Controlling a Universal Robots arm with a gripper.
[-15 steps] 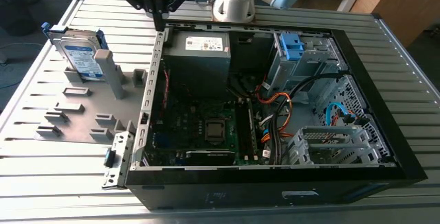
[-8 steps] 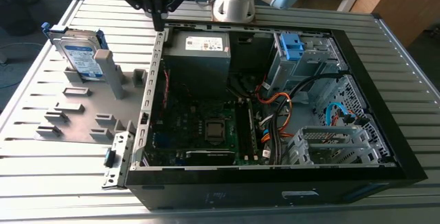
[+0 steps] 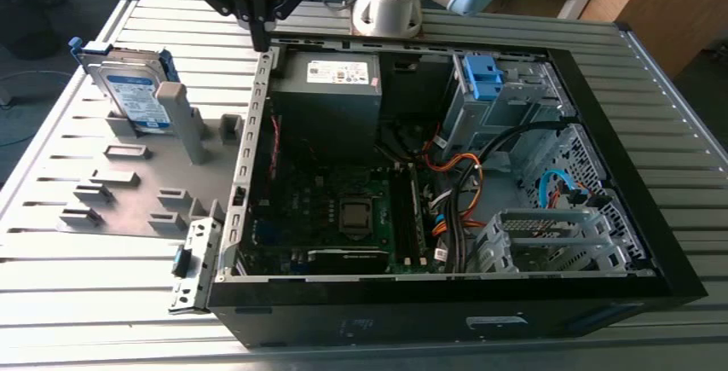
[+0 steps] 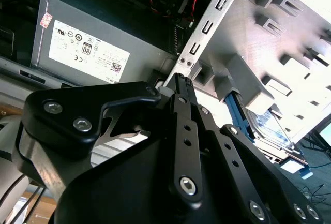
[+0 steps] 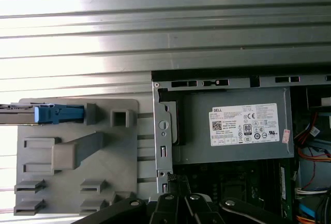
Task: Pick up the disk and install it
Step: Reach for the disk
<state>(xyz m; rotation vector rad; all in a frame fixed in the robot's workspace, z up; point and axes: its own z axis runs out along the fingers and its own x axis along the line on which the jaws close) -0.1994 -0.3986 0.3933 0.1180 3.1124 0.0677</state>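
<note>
The disk (image 3: pixel 128 89) stands on edge in a grey holder plate (image 3: pixel 125 192) at the exterior view's left, a silver drive with a white-and-blue label and blue rails. Both wrist views also catch it: edge-on with its blue rail as the disk (image 5: pixel 54 114), and behind a grey post as the disk (image 4: pixel 271 131). My gripper (image 3: pixel 264 43) hangs shut and empty above the case's side wall by the power supply. It is off to the disk's right in the exterior view. Its black fingers meet in the gripper (image 4: pixel 181 81) and in the gripper (image 5: pixel 178 198).
The open computer case (image 3: pixel 649 183) lies flat on the slatted metal table (image 3: pixel 683 72). Inside are a grey power supply (image 3: pixel 330 81), a motherboard (image 3: pixel 341 209), orange and black cables (image 3: pixel 461 175), a blue bracket (image 3: pixel 482 77) in a bay and a metal drive cage (image 3: pixel 546 239).
</note>
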